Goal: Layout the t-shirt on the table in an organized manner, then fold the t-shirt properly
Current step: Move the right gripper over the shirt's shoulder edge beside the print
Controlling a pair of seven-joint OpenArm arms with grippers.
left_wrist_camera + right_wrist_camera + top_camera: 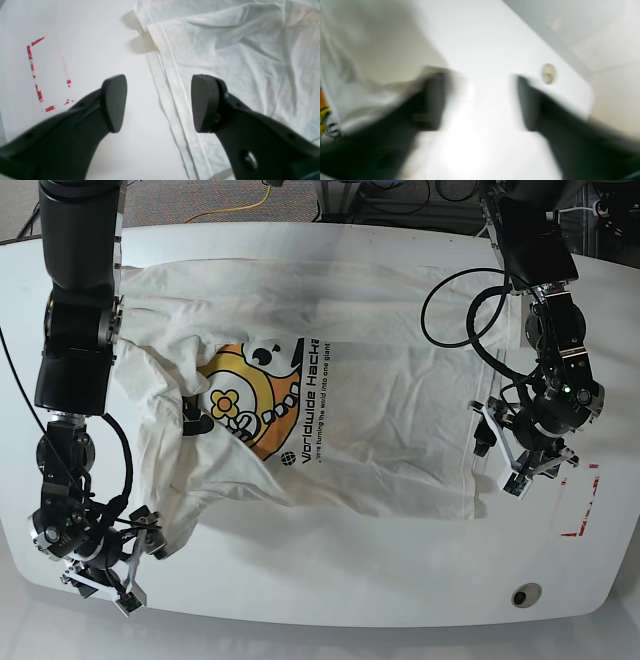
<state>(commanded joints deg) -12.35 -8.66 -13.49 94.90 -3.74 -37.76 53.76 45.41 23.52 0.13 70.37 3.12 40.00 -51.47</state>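
Note:
The t-shirt [370,400] lies spread on the white table [330,590] with its yellow-orange graphic [250,395] facing up, still wrinkled along its left side. In the left wrist view my left gripper [160,103] is open just above the shirt's hemmed edge [172,82], one finger over cloth and the other over bare table. That same left gripper [497,452] sits at the shirt's right edge in the base view. My right gripper [140,560] is open at the shirt's lower left corner. The right wrist view is blurred: the right gripper [481,102] is open, with cloth [350,87] beside its left finger.
A red-outlined rectangle mark [50,75] lies beside my left gripper and also shows as a red mark [580,500] in the base view. A round grommet hole [525,594] sits near the front edge, and another grommet [548,73] lies close to the table's curved edge. Black cables [470,310] loop over the shirt's upper right.

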